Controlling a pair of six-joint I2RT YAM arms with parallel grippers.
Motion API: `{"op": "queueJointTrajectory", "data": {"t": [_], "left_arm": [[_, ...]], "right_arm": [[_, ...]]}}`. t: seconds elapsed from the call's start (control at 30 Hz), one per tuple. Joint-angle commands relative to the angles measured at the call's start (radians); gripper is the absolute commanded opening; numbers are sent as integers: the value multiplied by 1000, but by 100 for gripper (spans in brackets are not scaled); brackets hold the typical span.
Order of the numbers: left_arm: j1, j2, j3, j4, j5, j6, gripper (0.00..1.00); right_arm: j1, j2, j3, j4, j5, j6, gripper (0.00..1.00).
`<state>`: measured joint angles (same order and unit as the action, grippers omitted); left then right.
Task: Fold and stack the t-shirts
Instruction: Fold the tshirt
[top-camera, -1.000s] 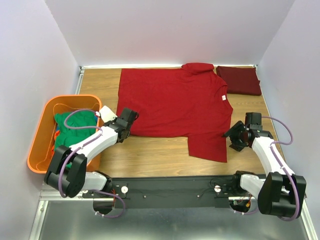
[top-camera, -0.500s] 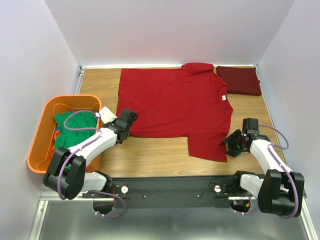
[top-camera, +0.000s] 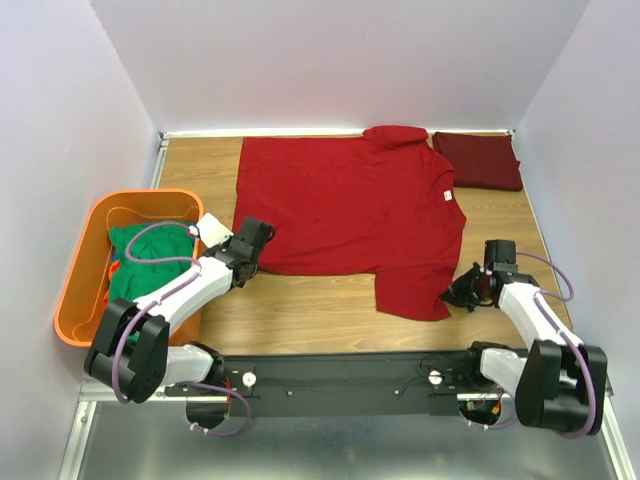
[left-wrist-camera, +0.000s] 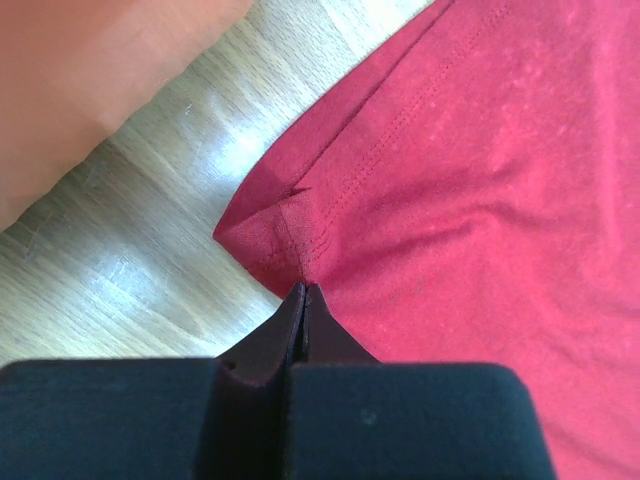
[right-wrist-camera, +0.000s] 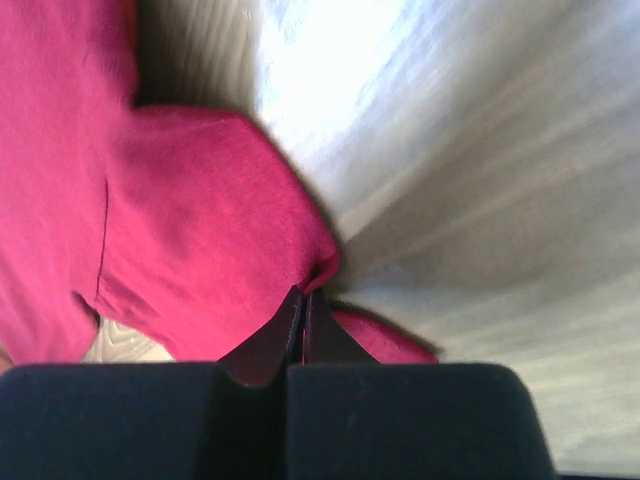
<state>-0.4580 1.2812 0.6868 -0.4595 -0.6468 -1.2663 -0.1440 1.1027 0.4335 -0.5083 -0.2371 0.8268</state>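
While the red t-shirt (top-camera: 350, 215) lay flat on the tabletop (top-camera: 300, 310), the left pincer (left-wrist-camera: 305, 292) pinched its near hem corner and the right pincer (right-wrist-camera: 303, 298) pinched its near sleeve. The first fold seemed ready; next both should lift together and carry that side over.

Orange plastic tub (top-camera: 90, 250) at the left edge of a wooden table (top-camera: 300, 300), long side running front to back, rounded corners, glossy rim. Light wood grain, bare along the front strip and in the far left corner. Pale lavender walls (top-camera: 330, 60) closing in on three sides, with a white strip (top-camera: 260, 132) where the back wall meets the wood. Black bar (top-camera: 340, 380) across the near edge of the table, a grey metal sheet (top-camera: 330, 445) just below it, dull and faintly reflective
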Motion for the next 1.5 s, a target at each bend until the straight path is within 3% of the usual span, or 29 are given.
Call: {"op": "queueJointTrajectory", "data": {"t": [0.0, 0.33, 0.57, 0.83, 1.07, 1.47], "left_arm": [[4, -46, -18, -51, -48, -61, 0], [4, -80, -64, -70, -60, -116, 0], [4, -31, -52, -51, -59, -117, 0], [5, 121, 118, -68, -112, -82, 0], [27, 268, 275, -84, -132, -59, 0], [96, 391, 399, -56, -100, 15, 0]], "right_arm": [[0, -95, 19, -96, 30, -28, 1], [0, -233, 197, -242, 51, -89, 1], [0, -233, 260, -201, 16, -123, 1], [0, -47, 347, 28, -50, -160, 1], [0, 242, 470, 169, -94, -152, 1], [1, 460, 669, 208, -105, -124, 1]]}}
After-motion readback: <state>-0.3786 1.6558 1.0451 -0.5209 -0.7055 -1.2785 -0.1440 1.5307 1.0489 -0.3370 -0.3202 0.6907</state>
